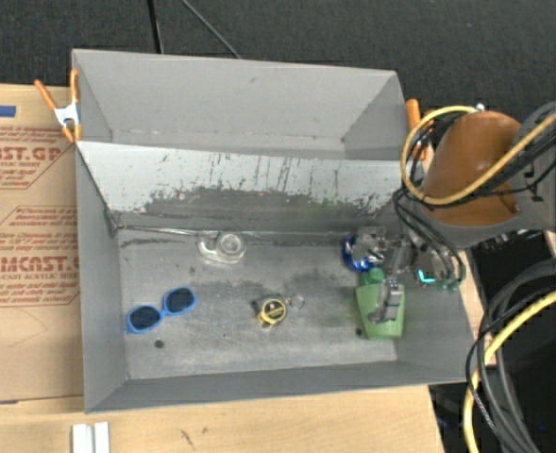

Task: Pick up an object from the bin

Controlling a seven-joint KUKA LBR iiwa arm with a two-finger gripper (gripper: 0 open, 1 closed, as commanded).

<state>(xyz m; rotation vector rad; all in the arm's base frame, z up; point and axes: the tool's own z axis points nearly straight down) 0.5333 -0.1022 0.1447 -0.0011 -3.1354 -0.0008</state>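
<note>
My gripper [390, 300] is low at the right end of the bin, directly over a green block-shaped thing [376, 317] that lies on the bin floor near the front right. A small blue thing [355, 256] lies just behind and to the left of the gripper, partly hidden by the wrist parts. Whether the gripper touches the green thing cannot be told.
A small yellow and black thing [272, 310] lies mid-floor. A clear round lid-like thing [222, 246] sits near the back wall. A blue pair of joined ovals [160, 311] lies at the front left. The arm with its orange cover and cables overhangs the right rim.
</note>
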